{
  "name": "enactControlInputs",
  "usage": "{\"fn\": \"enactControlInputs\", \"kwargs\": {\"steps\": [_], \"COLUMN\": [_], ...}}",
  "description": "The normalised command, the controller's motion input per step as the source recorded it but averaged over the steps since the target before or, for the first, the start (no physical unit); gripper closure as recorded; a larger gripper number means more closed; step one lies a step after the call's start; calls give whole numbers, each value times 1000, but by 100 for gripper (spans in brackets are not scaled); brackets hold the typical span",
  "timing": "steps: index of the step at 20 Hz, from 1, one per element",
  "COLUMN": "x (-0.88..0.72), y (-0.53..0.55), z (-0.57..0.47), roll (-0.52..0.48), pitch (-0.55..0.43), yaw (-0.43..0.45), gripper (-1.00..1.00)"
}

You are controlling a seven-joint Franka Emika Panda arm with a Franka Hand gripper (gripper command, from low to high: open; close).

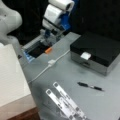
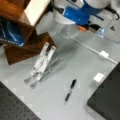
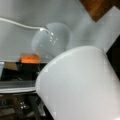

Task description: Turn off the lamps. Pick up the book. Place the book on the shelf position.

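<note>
The tool, its jaws' state not discernible, was held high over the bench's far edge, while the book lay on the shelf position, apparently already placed.

A grey counter carries a black-lidded box at a front view's right, with a black pen lying in front of it. A white cable with an inline switch runs across the surface. Two perforated metal strips rest side by side near the bottom edge. In one front view, the blue book is in the brown wooden shelf.
</note>
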Motion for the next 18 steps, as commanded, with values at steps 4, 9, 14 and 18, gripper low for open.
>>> {"fn": "enactControlInputs", "kwargs": {"steps": [4, 9, 14, 18], "x": [149, 45, -59, -112], "y": [-20, 106, 109, 83], "z": [-251, -256, -272, -242], "roll": [441, 484, 406, 212], "pitch": [-203, -269, -290, -254], "yaw": [-177, -200, -167, -127], "gripper": [-100, -100, -100, -100]}}
